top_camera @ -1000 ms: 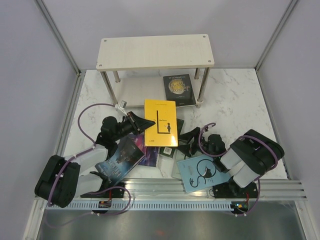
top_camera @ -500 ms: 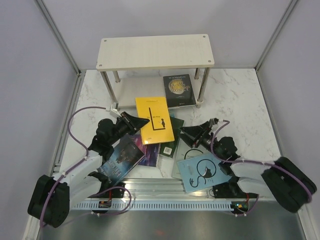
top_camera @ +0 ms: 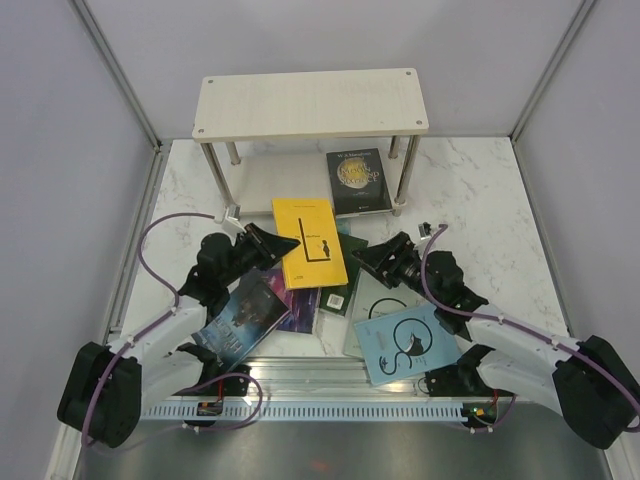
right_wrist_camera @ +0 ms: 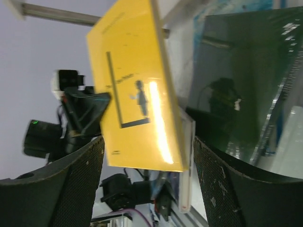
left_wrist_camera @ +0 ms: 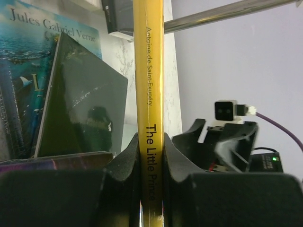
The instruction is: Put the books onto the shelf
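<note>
Yellow Little Prince paperback point(top_camera: 312, 243) pinched at its spine by left gripper point(left_wrist_camera: 151, 156), just before the shelf point(top_camera: 310, 103). Right gripper point(top_camera: 365, 258) spread wide, empty.

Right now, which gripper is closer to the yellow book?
Left. The left gripper is shut on the yellow book, clamping its left edge. The right gripper is open just off the book's right edge, fingers facing its cover, apparently without contact.

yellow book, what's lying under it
Under the yellow book lie a dark green book and a purple book, both partly covered by it. Whether anything else lies beneath cannot be seen.
</note>
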`<state>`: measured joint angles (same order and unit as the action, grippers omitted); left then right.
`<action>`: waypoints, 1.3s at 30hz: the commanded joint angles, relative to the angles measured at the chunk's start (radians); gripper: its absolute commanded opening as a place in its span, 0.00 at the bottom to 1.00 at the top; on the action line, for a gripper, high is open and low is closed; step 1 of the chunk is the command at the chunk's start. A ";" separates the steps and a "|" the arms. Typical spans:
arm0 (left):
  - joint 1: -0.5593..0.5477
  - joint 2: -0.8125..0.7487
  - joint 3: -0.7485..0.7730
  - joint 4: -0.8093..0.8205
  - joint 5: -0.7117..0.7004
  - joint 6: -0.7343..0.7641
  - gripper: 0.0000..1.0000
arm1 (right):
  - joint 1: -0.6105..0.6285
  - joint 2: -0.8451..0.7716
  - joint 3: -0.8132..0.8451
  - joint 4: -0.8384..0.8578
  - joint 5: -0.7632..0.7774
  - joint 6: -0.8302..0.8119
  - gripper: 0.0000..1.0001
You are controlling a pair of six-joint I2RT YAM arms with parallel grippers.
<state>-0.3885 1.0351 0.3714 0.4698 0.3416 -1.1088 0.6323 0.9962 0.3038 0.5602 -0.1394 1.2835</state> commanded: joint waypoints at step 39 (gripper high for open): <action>-0.001 -0.084 0.112 0.075 -0.043 -0.032 0.02 | 0.073 0.079 0.123 -0.067 0.008 -0.057 0.72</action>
<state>-0.3885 0.9783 0.4446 0.4507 0.3180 -1.1519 0.6987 1.0809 0.4107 0.4358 -0.1173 1.2259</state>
